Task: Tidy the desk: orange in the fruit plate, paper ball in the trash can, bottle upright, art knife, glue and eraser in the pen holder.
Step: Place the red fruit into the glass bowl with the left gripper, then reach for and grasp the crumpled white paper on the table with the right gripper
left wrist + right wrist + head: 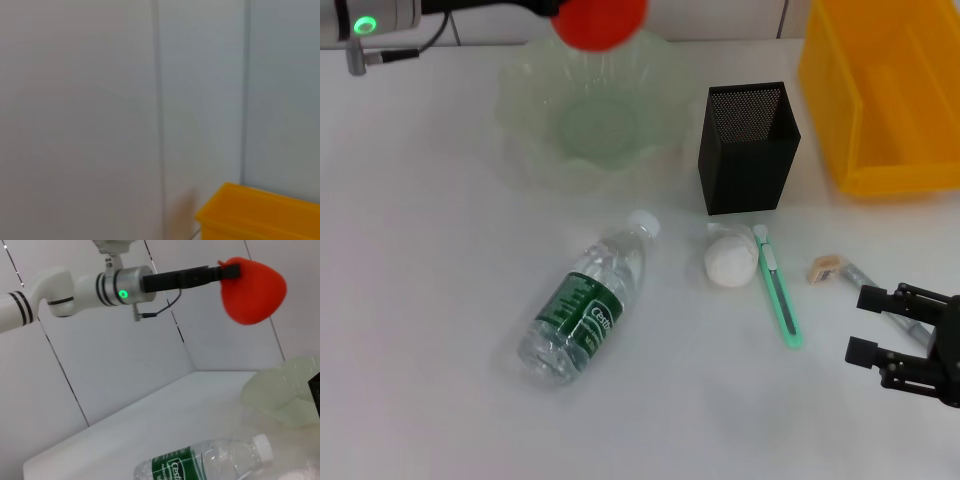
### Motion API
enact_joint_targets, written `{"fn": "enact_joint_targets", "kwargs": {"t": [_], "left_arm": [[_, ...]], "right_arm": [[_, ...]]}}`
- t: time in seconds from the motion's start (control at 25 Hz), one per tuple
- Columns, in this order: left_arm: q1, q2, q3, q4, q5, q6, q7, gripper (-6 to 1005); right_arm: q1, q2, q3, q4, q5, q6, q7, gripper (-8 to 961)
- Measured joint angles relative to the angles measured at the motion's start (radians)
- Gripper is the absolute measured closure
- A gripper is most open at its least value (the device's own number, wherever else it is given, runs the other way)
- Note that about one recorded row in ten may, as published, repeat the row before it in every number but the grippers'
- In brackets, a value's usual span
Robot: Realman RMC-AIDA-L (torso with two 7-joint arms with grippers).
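Note:
My left gripper [229, 271] is shut on the orange [254, 290] and holds it in the air above the far rim of the pale green fruit plate [523, 115]. In the head view the orange [601, 22] shows at the top edge. The bottle [583, 305] lies on its side at the desk's middle. A white paper ball [730, 262] sits in front of the black mesh pen holder [748, 150], beside the green art knife [777, 292]. The eraser [825, 268] and a grey stick, perhaps the glue [873, 291], lie by my open right gripper [865, 325].
A yellow bin [880, 100], serving as the trash can, stands at the back right and also shows in the left wrist view as the yellow bin [260, 215]. A tiled wall runs behind the desk.

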Motion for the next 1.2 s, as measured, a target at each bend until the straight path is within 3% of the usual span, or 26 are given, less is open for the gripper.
{"fn": "enact_joint_targets", "kwargs": {"t": [0.12,0.16,0.4,0.72,0.8,0.84,0.96,1.0,1.04,1.08,1.16,1.2], "left_arm": [[-0.027,0.005,-0.009,-0.061,0.017,-0.091,-0.009,837],[-0.03,0.003,-0.007,-0.079,0.026,-0.139,-0.012,880],[-0.023,-0.007,-0.001,-0.127,0.041,-0.236,-0.006,715],[-0.007,-0.007,-0.001,-0.129,0.029,-0.236,-0.008,434],[0.027,-0.007,-0.007,-0.122,-0.002,-0.186,-0.02,364],[0.064,0.001,-0.013,-0.111,-0.072,-0.076,-0.008,329],[0.086,0.006,-0.014,-0.102,-0.105,-0.01,0.004,252],[0.137,0.019,-0.013,-0.089,-0.156,0.223,0.045,245],[0.147,0.024,-0.011,-0.092,-0.157,0.303,0.059,238],[0.147,0.024,-0.011,-0.092,-0.157,0.303,0.059,231],[0.184,0.031,-0.002,-0.111,-0.12,0.525,0.11,216],[0.194,0.028,-0.002,-0.117,-0.103,0.551,0.12,209]], "right_arm": [[0.003,0.003,0.0,0.0,0.0,-0.002,0.002,208],[0.005,0.004,0.0,0.001,0.0,-0.007,0.004,208],[0.008,0.007,-0.008,0.001,-0.005,-0.024,0.038,208],[0.02,0.004,-0.005,-0.004,-0.006,-0.025,0.058,209],[0.032,-0.002,-0.002,-0.014,-0.005,-0.025,0.095,209],[0.049,-0.007,-0.001,-0.038,-0.004,-0.025,0.154,209],[0.067,-0.01,-0.004,-0.079,-0.006,-0.022,0.225,209],[0.077,-0.011,-0.007,-0.101,-0.007,-0.021,0.256,209],[0.099,-0.013,-0.011,-0.157,-0.009,-0.018,0.326,209],[0.099,-0.013,-0.011,-0.157,-0.009,-0.018,0.326,209],[0.123,-0.013,-0.013,-0.224,-0.019,-0.015,0.402,209],[0.139,-0.014,-0.014,-0.266,-0.037,-0.013,0.453,209]]}}
